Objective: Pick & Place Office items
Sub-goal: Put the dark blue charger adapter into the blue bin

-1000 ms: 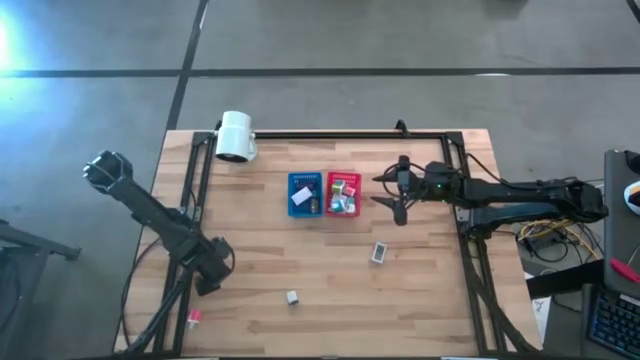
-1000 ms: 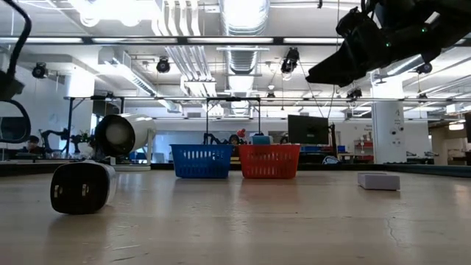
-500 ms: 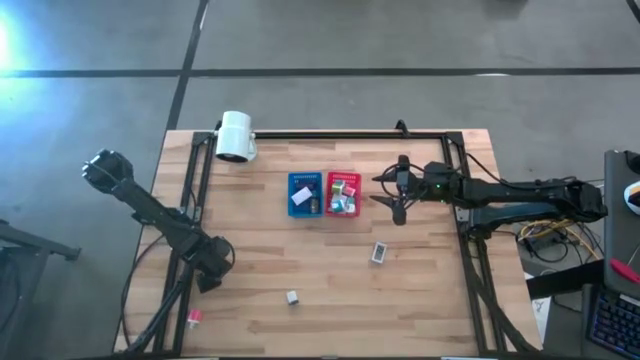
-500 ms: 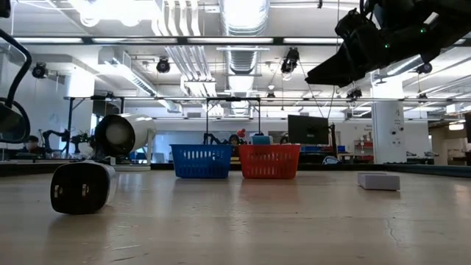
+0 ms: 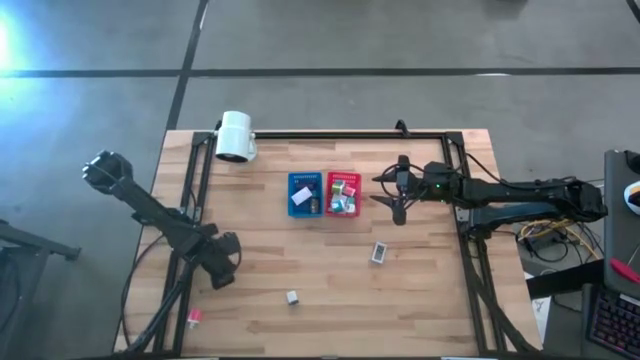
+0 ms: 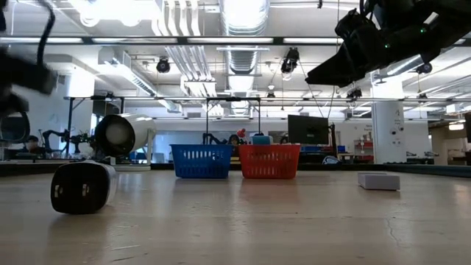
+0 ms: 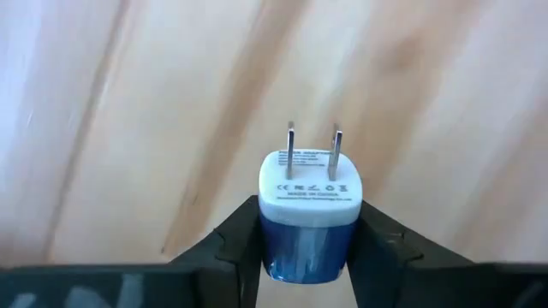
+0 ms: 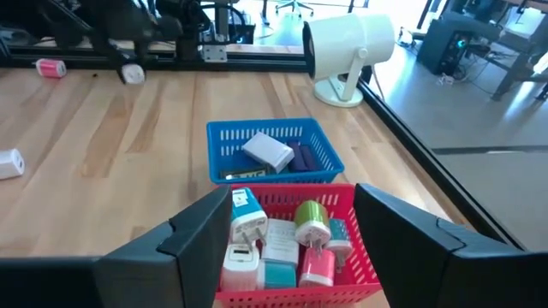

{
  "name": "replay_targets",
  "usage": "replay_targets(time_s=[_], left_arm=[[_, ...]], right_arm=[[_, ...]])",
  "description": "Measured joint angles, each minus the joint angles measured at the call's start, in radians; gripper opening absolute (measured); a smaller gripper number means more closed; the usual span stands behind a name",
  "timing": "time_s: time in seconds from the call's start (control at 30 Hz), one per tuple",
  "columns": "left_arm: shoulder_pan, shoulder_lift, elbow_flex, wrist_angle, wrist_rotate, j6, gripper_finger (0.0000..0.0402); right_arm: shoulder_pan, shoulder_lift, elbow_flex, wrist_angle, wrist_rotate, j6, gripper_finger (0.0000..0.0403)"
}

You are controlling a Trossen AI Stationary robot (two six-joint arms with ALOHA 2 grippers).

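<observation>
Left gripper (image 7: 306, 248) at lower left of high view clamps blue-white plug charger (image 7: 308, 210) for binning; right gripper (image 8: 291, 235) hangs wide, empty, beside red bin (image 8: 360, 257).

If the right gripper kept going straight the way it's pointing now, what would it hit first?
Most likely it would pass above the red bin: the right gripper is open, its fingers framing that bin's chargers, with the blue bin just beyond. How far it would pass above them is unclear.

blue-white charger (image 7: 308, 214) | between fingers (image 7: 235, 248) (prongs outward)
</observation>
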Motion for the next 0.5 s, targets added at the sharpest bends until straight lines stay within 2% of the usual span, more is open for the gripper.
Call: replay_targets(time_s=[0.13, 0.23, 0.3, 0.4, 0.5], left_arm=[[0.092, -0.004, 0.161, -0.035, -0.117, 0.15, 0.0128], [0.258, 0.004, 0.306, -0.066, -0.211, 0.333, 0.0128], [0.4, 0.019, 0.399, -0.026, -0.242, 0.485, 0.0128], [0.602, 0.082, 0.505, 0.114, -0.229, 0.793, 0.0128], [0.773, 0.203, 0.58, 0.287, -0.118, 1.024, 0.0128]], right_arm=[[0.0, 0.0, 0.0, 0.007, -0.001, 0.008, 0.0237], [0.0, 0.001, 0.0, 0.033, -0.002, 0.019, 0.0239], [0.0, 0.001, 0.0, 0.045, -0.003, 0.019, 0.0239], [0.0, 0.003, 0.0, 0.048, -0.007, 0.009, 0.0237], [0.0, 0.005, 0.0, 0.047, -0.009, -0.049, 0.0235]])
